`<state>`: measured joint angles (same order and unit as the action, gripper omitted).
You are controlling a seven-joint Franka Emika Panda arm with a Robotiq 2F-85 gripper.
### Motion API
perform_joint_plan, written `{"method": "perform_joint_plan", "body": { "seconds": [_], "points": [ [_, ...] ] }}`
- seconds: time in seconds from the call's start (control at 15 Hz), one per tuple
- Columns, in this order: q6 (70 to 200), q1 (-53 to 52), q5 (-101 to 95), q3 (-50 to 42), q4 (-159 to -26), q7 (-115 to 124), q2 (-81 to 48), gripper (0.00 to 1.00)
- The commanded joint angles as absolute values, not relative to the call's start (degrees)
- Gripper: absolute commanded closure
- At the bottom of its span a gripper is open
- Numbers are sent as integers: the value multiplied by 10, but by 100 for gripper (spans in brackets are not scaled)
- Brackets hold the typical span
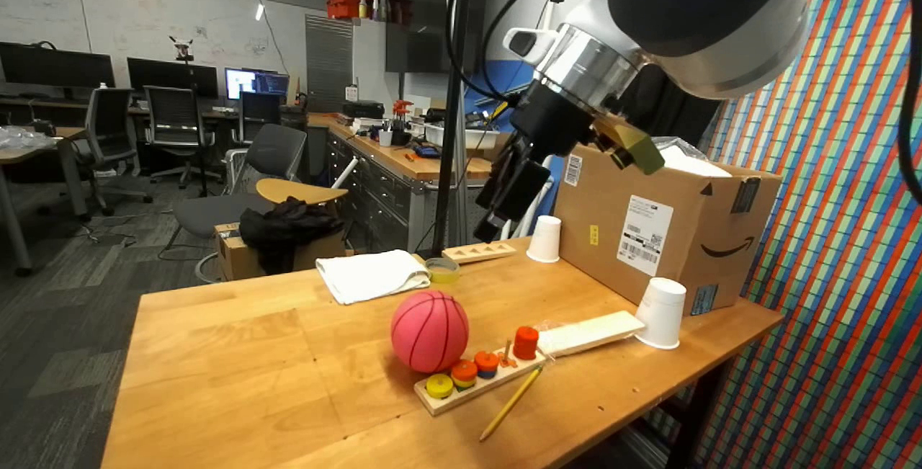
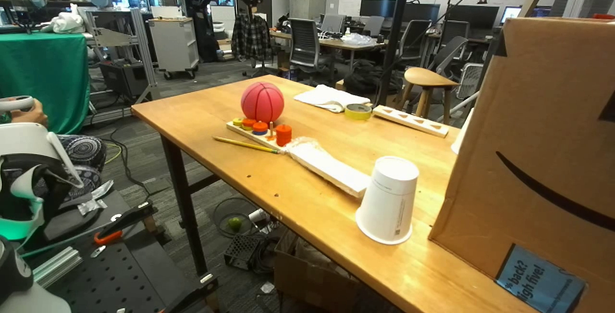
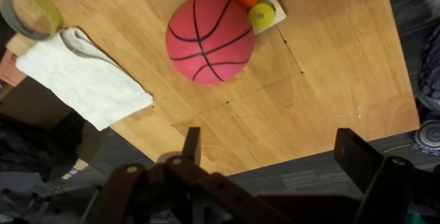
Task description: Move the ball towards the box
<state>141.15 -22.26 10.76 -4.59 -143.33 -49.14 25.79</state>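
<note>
The pinkish-red ball (image 1: 430, 331) with dark seams rests on the wooden table, against or very near the peg board with discs. It also shows in an exterior view (image 2: 263, 102) and at the upper middle of the wrist view (image 3: 210, 40). The brown cardboard box (image 1: 612, 213) stands at the table's end, apart from the ball; it fills the right side in an exterior view (image 2: 538, 125) and is out of the wrist view. My gripper (image 1: 491, 220) is open and empty, high above the table and apart from the ball. Its fingers are spread wide in the wrist view (image 3: 268, 131).
The peg board (image 1: 446, 403) with coloured discs, a pencil (image 1: 511, 404) and a pale wooden board (image 1: 591, 333) lie near the ball. White cups (image 1: 661, 314) (image 1: 544, 240) stand beside the box. A white cloth (image 1: 371, 276), a tape roll (image 1: 443, 271) and a wooden tray (image 1: 479, 253) lie along one edge.
</note>
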Motion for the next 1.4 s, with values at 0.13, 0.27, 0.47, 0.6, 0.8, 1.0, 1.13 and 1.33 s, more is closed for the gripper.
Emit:
{"method": "perform_joint_plan", "body": {
  "seconds": [0.13, 0.27, 0.47, 0.6, 0.8, 1.0, 1.13, 1.33],
  "points": [
    [1425, -269, 146, -35, -1372, -640, 203, 0],
    [1424, -282, 178, -32, -1353, -699, 181, 0],
    [1409, -288, 223, -17, -1314, -773, 139, 0],
    [1403, -281, 253, 0, -1287, -814, 105, 0],
    [1395, -261, 285, 26, -1248, -855, 53, 0],
    [1387, -232, 287, 53, -1214, -876, 4, 0],
    [1379, -208, 282, 70, -1197, -886, -22, 0],
    [1362, -172, 289, 88, -1186, -907, -52, 0]
  ]
}}
